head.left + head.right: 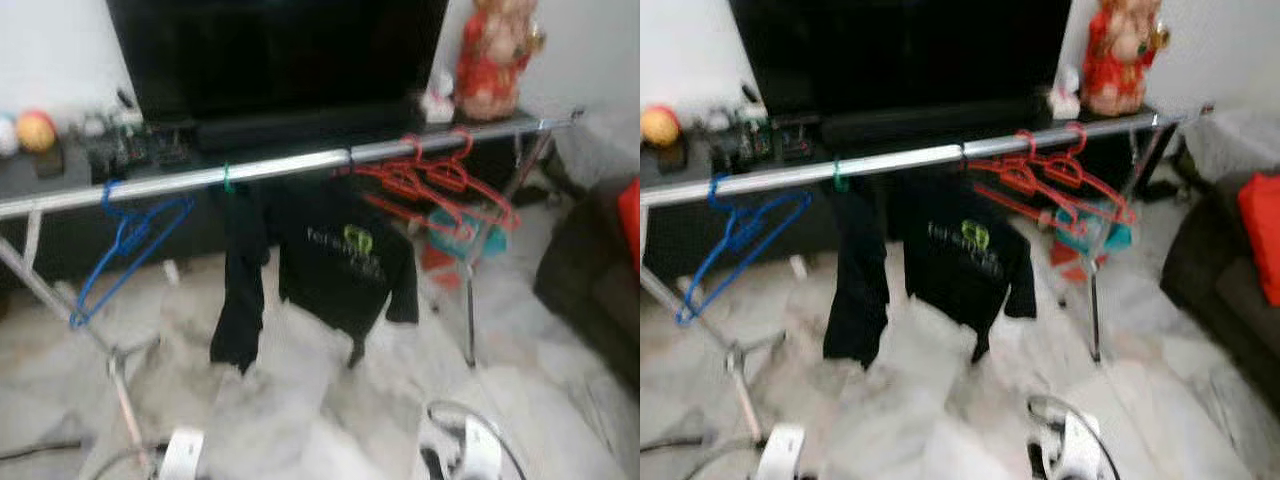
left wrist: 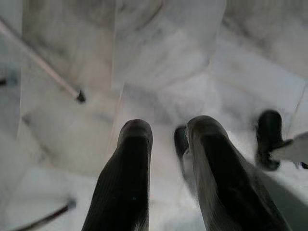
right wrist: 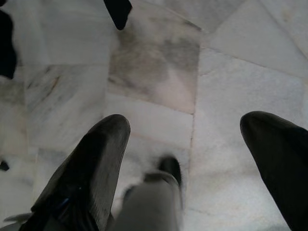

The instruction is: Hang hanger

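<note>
Both arms low over the marble floor (image 3: 154, 86). Left gripper (image 2: 168, 144) has its fingers a small gap apart, holding nothing. Right gripper (image 3: 185, 139) is spread wide, also bare. Further out, the metal rail (image 1: 280, 168) runs across the view: blue hanger (image 1: 125, 250) hooked near its left end, black t-shirt (image 1: 335, 265) hanging mid-rail from a black hook, a cluster of red hangers (image 1: 435, 185) to the right. Behind — dark TV (image 1: 275, 55) and a red figurine (image 1: 495, 55) on the stand
</note>
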`<state>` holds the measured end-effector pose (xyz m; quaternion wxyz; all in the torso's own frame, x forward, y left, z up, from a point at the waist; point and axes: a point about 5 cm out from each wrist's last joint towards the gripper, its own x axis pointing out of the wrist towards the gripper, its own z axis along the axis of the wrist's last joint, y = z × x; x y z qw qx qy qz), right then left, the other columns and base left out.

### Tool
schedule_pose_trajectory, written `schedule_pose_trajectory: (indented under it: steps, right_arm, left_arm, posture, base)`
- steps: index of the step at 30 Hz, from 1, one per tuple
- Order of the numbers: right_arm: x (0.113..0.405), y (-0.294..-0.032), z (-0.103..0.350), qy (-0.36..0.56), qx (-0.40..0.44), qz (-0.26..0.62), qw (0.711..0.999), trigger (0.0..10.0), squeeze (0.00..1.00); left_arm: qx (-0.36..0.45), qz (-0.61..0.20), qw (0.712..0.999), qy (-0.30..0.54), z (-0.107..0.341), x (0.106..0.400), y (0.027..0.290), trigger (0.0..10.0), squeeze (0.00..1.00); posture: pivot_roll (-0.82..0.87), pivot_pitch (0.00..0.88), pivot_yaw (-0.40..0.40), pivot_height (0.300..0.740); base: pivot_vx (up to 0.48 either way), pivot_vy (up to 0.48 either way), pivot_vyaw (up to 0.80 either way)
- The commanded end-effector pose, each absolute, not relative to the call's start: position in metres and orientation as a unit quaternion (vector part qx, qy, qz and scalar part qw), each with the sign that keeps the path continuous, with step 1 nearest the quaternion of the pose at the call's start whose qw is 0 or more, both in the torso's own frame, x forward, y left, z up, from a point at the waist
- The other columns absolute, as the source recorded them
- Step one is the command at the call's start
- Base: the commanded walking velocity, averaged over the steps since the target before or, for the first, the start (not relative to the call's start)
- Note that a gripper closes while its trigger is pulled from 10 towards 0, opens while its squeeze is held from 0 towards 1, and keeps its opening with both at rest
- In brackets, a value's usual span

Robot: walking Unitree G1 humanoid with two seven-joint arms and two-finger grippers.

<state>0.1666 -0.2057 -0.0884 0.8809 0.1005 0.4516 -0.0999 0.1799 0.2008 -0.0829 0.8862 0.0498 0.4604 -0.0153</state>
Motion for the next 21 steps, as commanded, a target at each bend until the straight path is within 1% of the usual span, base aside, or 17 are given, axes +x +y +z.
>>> schedule_pose_trajectory:
  steps: [1,5,6,13,14,15,16,18,20,21]
  right_arm:
    - [0.168,-0.211,-0.087,0.448,0.098,-0.108,0.882,10.0,0.0]
    - [0.168,-0.211,-0.087,0.447,0.098,-0.107,0.882,10.0,0.0]
    - [0.167,-0.211,-0.087,0.448,0.097,-0.106,0.882,10.0,0.0]
    - [0.166,-0.21,-0.088,0.449,0.097,-0.105,0.882,10.0,0.0]
    - [0.166,-0.21,-0.088,0.449,0.097,-0.106,0.882,10.0,0.0]
    - [0.166,-0.211,-0.088,0.449,0.096,-0.106,0.882,10.0,0.0]
    - [0.166,-0.211,-0.088,0.449,0.096,-0.106,0.882,10.0,0.0]
    - [0.165,-0.211,-0.088,0.45,0.095,-0.106,0.882,10.0,0.0]
    - [0.165,-0.211,-0.088,0.451,0.094,-0.105,0.882,10.0,0.0]
    - [0.165,-0.211,-0.088,0.451,0.094,-0.105,0.882,10.0,0.0]
  left_arm:
    - [0.048,-0.021,0.883,0.467,-0.086,0.175,0.197,10.0,0.0]
    - [0.055,-0.022,0.883,0.465,-0.086,0.174,0.197,10.0,0.0]
    - [0.058,-0.021,0.884,0.463,-0.086,0.175,0.198,10.0,0.0]
    - [0.076,-0.021,0.914,0.399,-0.07,0.2,0.2,10.0,0.0]
    - [0.081,-0.022,0.922,0.379,-0.066,0.206,0.202,10.0,0.0]
    - [0.084,-0.016,0.941,0.329,-0.053,0.22,0.206,10.0,0.0]
    - [0.084,-0.016,0.941,0.329,-0.053,0.22,0.206,10.0,0.0]
    - [0.092,-0.003,0.97,0.227,-0.026,0.241,0.215,10.0,0.0]
    - [0.097,0.006,0.978,0.184,-0.013,0.247,0.219,10.0,0.0]
    - [0.097,0.006,0.978,0.184,-0.013,0.247,0.219,10.0,0.0]
  posture:
    - [0.05,0.0,-0.029,0.74]
    - [0.06,0.0,-0.029,0.74]
    - [0.06,0.0,-0.029,0.74]
    - [0.05,0.0,-0.024,0.74]
    - [0.05,0.0,-0.024,0.74]
    - [0.05,0.0,-0.022,0.74]
    - [0.05,0.0,-0.022,0.74]
    - [0.06,0.0,-0.025,0.74]
    - [0.07,0.0,-0.028,0.74]
    - [0.07,0.0,-0.028,0.74]
  base:
    - [0.326,0.0,0.0]
    - [0.289,0.0,0.0]
    - [0.0,0.0,0.0]
    - [0.0,0.0,0.0]
    - [0.0,0.0,0.0]
    - [0.0,0.0,0.0]
    - [0.0,0.0,0.0]
    - [0.0,0.0,0.0]
    - [0.0,0.0,0.0]
    - [0.0,0.0,0.0]
